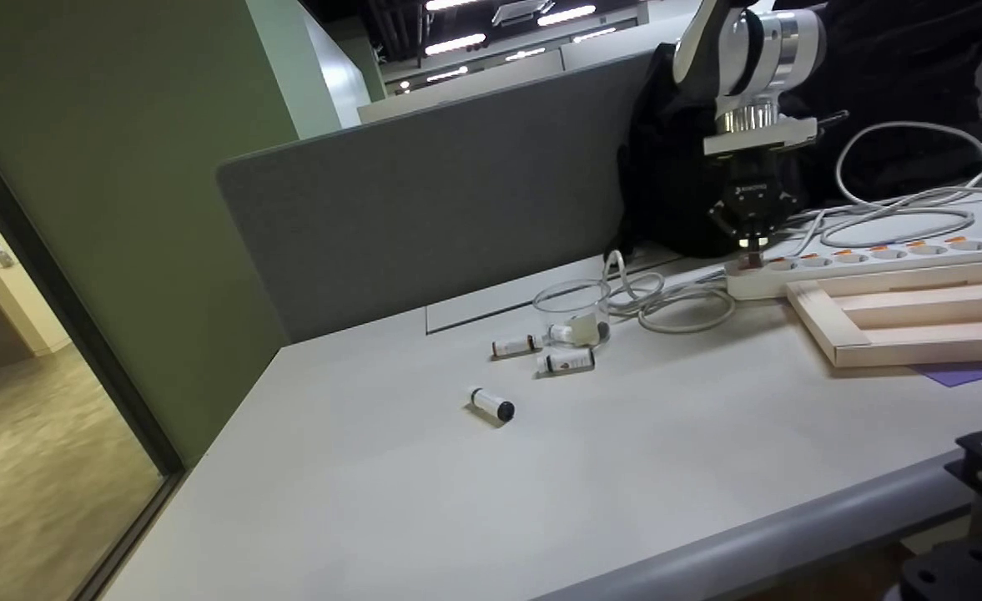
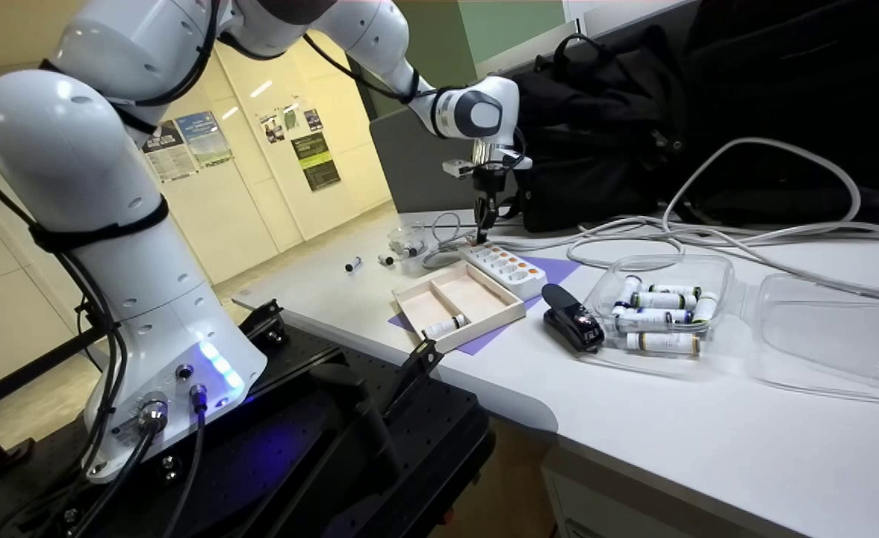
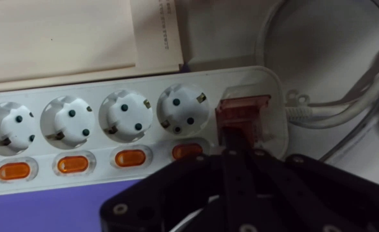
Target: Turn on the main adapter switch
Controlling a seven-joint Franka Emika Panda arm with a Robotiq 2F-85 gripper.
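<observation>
The adapter is a long white power strip with round sockets and small orange switches, seen in the wrist view [image 3: 105, 175] and both exterior views [image 1: 858, 271] [image 2: 532, 288]. The main adapter switch [image 3: 242, 108] is a larger red rocker at the strip's cable end, in the wrist view. My gripper [image 3: 236, 137] is shut, with its fingertips over the near part of this red switch and seeming to touch it. The fingers hide that part. In both exterior views my gripper [image 1: 753, 255] [image 2: 482, 237] points down at a slant at that strip end. I cannot tell whether the switch is lit.
A pale wooden tray [image 1: 841, 334] lies against the strip, over purple paper [image 2: 558, 265]. White cables [image 1: 916, 213] loop behind. Small white cylinders [image 1: 491, 404] and a clear cup [image 1: 570, 305] lie near the cable end. A black stapler [image 2: 572, 317] and clear box [image 2: 663, 261] stand nearby.
</observation>
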